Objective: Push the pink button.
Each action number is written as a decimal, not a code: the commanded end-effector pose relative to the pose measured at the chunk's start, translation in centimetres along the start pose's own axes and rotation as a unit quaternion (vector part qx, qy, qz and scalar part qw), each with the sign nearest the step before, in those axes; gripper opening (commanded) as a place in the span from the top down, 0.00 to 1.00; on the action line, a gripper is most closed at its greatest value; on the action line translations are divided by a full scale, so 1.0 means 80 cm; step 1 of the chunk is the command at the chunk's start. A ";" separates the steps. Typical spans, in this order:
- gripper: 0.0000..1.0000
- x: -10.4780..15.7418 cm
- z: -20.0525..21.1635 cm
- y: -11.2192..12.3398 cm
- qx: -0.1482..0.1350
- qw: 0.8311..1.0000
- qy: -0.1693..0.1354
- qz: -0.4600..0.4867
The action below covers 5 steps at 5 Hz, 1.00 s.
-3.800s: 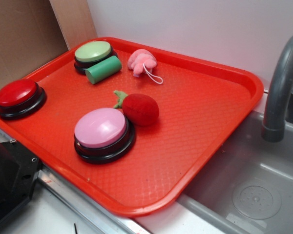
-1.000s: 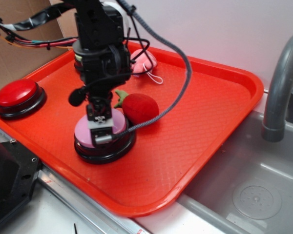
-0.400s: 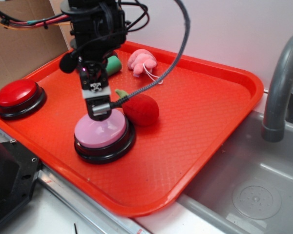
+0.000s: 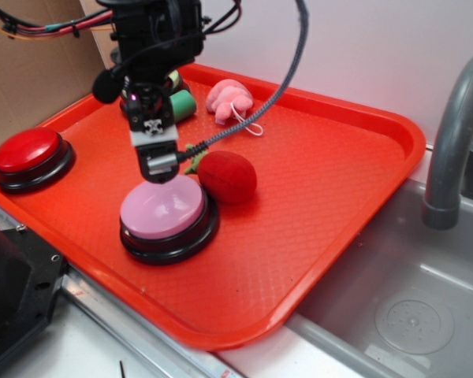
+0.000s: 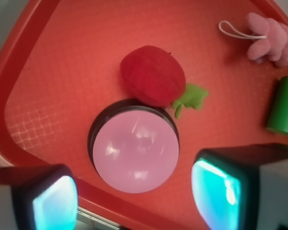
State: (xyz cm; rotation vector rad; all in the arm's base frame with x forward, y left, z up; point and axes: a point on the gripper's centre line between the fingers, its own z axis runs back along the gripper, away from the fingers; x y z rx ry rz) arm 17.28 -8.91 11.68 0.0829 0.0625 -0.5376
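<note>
The pink button (image 4: 164,211), a glossy pale pink dome on a black ring, sits at the front left of the red tray (image 4: 339,181). My gripper (image 4: 159,167) hangs just above the button's far edge without touching it. In the wrist view the pink button (image 5: 134,158) lies below and ahead of my gripper (image 5: 134,206). The two fingertips (image 5: 53,201) stand wide apart, open, with nothing between them.
A red plush strawberry (image 4: 227,176) rests against the button's far right side. A red button (image 4: 27,153) sits at the tray's left. At the back lie a green cylinder (image 4: 183,102) and a pink plush toy (image 4: 229,100). A grey faucet (image 4: 453,134) and sink (image 4: 394,299) are to the right.
One second ago my gripper was down on the pink dome. It has since lifted off and moved up and slightly back. The button and the toys have not moved.
</note>
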 end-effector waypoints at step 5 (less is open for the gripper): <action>0.00 -0.004 0.062 -0.002 0.020 0.998 -0.059 0.021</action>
